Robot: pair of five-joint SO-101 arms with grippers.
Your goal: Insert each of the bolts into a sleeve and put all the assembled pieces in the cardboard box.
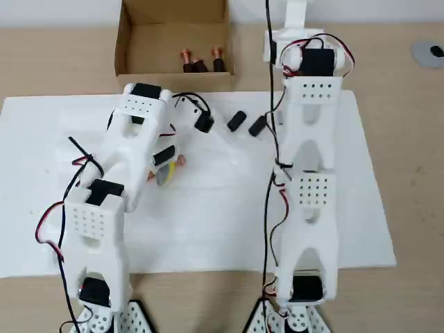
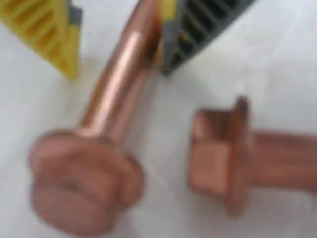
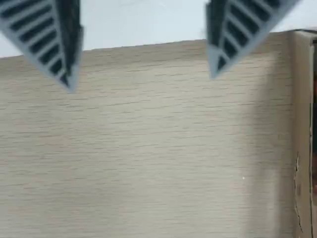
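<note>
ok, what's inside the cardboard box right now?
Inside the cardboard box: two copper sleeved bolts lying against its near wall. That wall covers their lower ends, so a further piece could be hidden.

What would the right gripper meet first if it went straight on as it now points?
Probably the bare wooden tabletop: the right gripper, open, points straight at it, with the cardboard box wall off to one side. How far is unclear.

Light wood table [image 1: 409, 139] under big white sheet [image 1: 208, 229]. Wood shows past sheet's far, near and right sides. Grey round disc [image 1: 427, 52] on wood, beyond sheet's far right corner. White strip [image 1: 55, 10] behind table's far edge. Soft, even light.
</note>
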